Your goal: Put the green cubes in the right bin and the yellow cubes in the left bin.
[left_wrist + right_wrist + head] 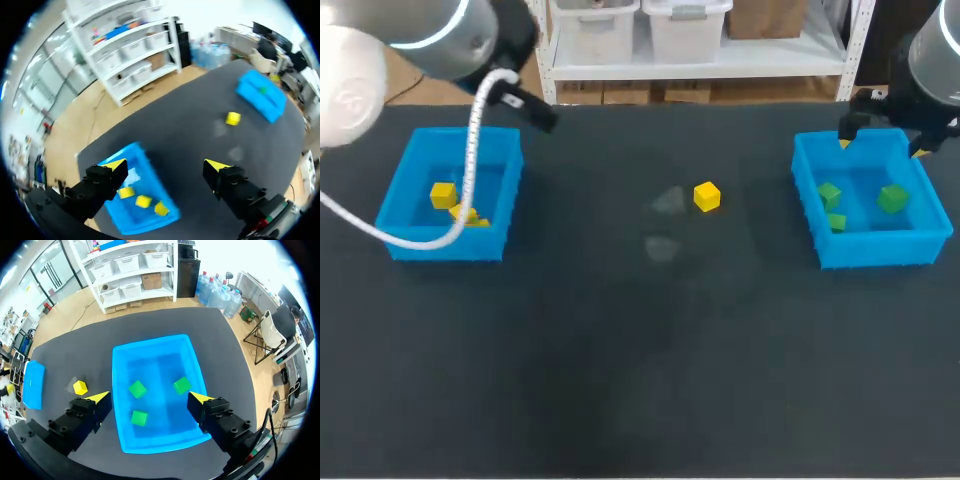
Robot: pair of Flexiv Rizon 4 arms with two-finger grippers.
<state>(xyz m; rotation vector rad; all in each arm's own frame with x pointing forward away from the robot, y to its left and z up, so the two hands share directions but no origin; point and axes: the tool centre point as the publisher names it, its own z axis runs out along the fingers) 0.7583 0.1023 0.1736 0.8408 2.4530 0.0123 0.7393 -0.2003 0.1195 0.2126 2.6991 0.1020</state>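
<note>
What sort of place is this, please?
Probably a robotics lab test bench: a dark matte table carries a left blue plastic bin of small yellow cubes and a right blue plastic bin of small green cubes, with my left gripper and right gripper open above.

a robotics lab, laid out for a sorting trial. a wide, dark grey matte table (620, 380) carries only test props. a bright blue plastic left bin (485, 246) at the table's left end holds small yellow cubes (443, 194). a matching blue right bin (880, 250) at its right end holds small green cubes (892, 198). one loose yellow cube (707, 196) lies near the table's middle. a grey-and-white jointed left arm (420, 30) and a dark right arm (935, 60) hang over the table's far corners.
</note>
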